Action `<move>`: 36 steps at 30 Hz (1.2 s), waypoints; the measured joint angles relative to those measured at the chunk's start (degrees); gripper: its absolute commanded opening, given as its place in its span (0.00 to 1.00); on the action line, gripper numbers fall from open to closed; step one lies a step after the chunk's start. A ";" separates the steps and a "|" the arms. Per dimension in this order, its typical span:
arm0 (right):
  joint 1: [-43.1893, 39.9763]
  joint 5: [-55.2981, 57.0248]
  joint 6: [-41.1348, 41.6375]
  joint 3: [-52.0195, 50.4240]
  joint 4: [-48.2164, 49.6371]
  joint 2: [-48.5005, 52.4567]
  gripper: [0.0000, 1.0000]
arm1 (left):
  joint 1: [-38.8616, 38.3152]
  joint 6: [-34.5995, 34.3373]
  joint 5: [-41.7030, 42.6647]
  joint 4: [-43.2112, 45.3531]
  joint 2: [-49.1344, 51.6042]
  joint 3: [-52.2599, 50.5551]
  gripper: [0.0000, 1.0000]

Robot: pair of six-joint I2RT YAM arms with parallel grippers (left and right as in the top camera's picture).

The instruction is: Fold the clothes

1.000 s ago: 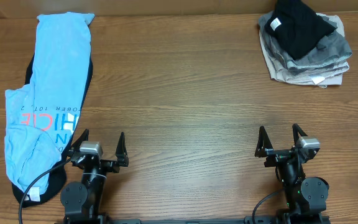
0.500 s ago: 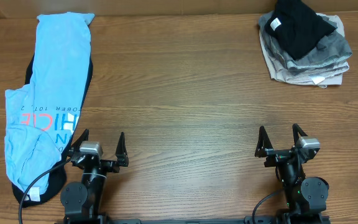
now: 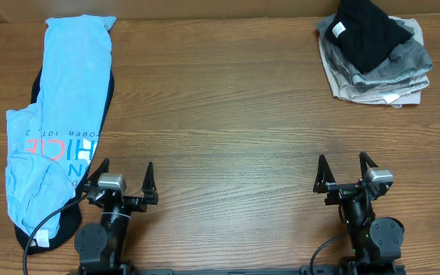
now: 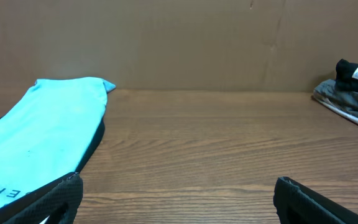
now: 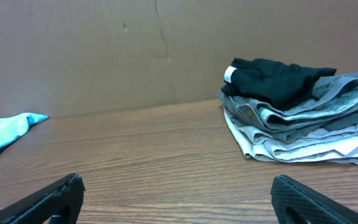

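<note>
The light blue T-shirt point(image 3: 56, 114) is laid along the left side of the table point(image 3: 220, 114), long axis running near-to-far, over a dark garment point(image 3: 108, 92). The left gripper point(image 3: 125, 174) is parked just right of the shirt's near end, jaws spread wide, nothing held. The right gripper point(image 3: 343, 169) is likewise wide apart and empty, well apart from the shirt. A folded stack point(image 3: 376, 65) is seen at the far right corner. The left arm is judged nearer; the shirt would be reached leftward and forward.
</note>
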 measured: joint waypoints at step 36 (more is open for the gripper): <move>0.00 3.28 -1.57 0.00 0.15 0.00 1.00 | 0.00 0.00 0.00 0.00 0.00 0.00 1.00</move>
